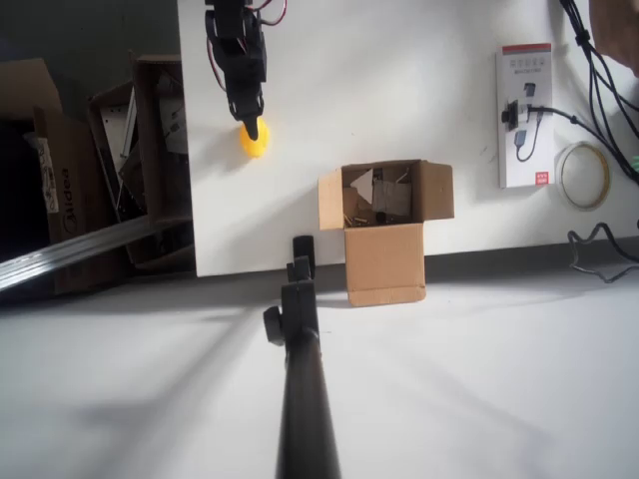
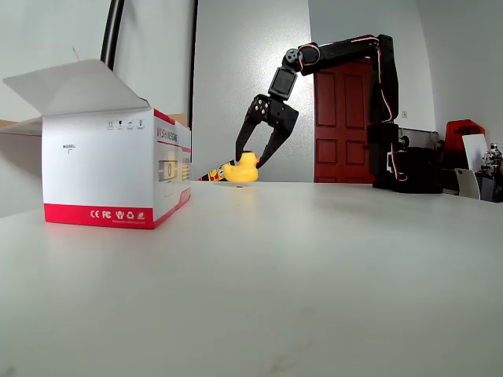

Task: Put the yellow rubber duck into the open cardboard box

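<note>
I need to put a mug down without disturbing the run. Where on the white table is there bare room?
Overhead view: the widest bare patch lies between the arm and the white-and-red package, reaching the table's far edge. Crowded: the left strip, where the gripper straddles the yellow rubber duck, and the right edge, with cables and a tape roll.

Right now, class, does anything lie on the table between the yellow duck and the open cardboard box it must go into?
Nothing visible does. In the overhead view, the claw straddles the yellow rubber duck, and only bare white table separates it from the open cardboard box. The white-and-red package lies beyond the box, off that path.
</note>
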Robot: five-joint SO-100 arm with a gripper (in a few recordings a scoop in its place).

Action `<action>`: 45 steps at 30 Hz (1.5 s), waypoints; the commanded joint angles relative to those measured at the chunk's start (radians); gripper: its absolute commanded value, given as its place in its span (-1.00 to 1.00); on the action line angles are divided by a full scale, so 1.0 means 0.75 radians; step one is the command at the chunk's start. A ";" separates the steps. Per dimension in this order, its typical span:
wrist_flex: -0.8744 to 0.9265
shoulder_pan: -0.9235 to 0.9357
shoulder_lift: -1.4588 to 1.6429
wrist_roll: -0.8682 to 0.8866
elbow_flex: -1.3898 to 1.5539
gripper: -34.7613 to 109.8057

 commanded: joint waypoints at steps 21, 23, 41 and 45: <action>0.466 -0.346 0.427 0.004 -0.419 -0.41; 0.475 -0.391 0.382 0.004 -0.495 -0.41; 0.479 -0.652 -0.176 0.006 -1.113 -0.42; 0.479 -0.691 -0.286 -0.002 -1.227 -0.42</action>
